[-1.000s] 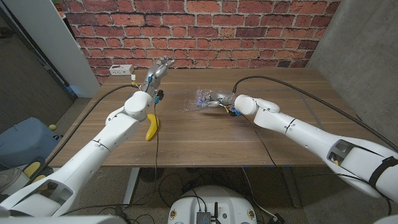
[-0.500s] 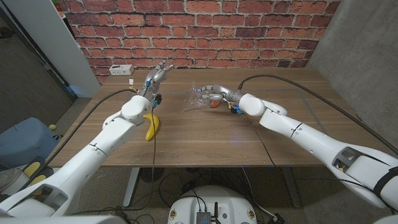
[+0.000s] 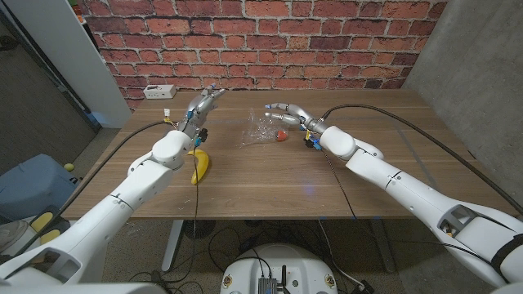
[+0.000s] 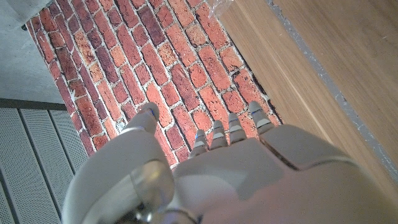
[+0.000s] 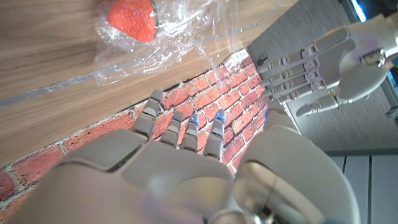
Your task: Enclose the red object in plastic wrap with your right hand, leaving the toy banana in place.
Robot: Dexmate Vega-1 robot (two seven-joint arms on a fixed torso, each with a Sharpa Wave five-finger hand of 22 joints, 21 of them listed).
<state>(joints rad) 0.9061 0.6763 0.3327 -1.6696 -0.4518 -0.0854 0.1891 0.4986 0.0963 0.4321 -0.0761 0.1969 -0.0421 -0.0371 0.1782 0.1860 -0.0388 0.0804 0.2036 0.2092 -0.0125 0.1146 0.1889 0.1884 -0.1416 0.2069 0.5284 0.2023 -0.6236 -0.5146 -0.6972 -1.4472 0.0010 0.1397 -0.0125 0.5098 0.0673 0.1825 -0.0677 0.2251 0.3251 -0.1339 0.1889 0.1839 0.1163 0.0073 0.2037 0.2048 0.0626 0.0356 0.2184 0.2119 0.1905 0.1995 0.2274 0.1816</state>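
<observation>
A red strawberry-like object (image 3: 281, 135) (image 5: 132, 18) lies mid-table at the right edge of a crumpled sheet of clear plastic wrap (image 3: 259, 129) (image 5: 186, 34); the wrap touches it and partly drapes it. My right hand (image 3: 286, 112) (image 5: 180, 146) hovers just behind the object, its fingers stretched out and holding nothing. The yellow toy banana (image 3: 199, 166) lies to the left, nearer the front. My left hand (image 3: 204, 99) (image 4: 205, 162) (image 5: 329, 68) is raised beyond the banana with its fingers extended and nothing in it.
A white power strip (image 3: 159, 91) sits at the table's far left edge (image 3: 147, 106). A brick wall (image 3: 270, 33) stands close behind the table. Black cables trail from both wrists across the wood.
My right hand, which had the wrap bunched over the red object, has risen away from it. The wrap now lies on the table with the object showing.
</observation>
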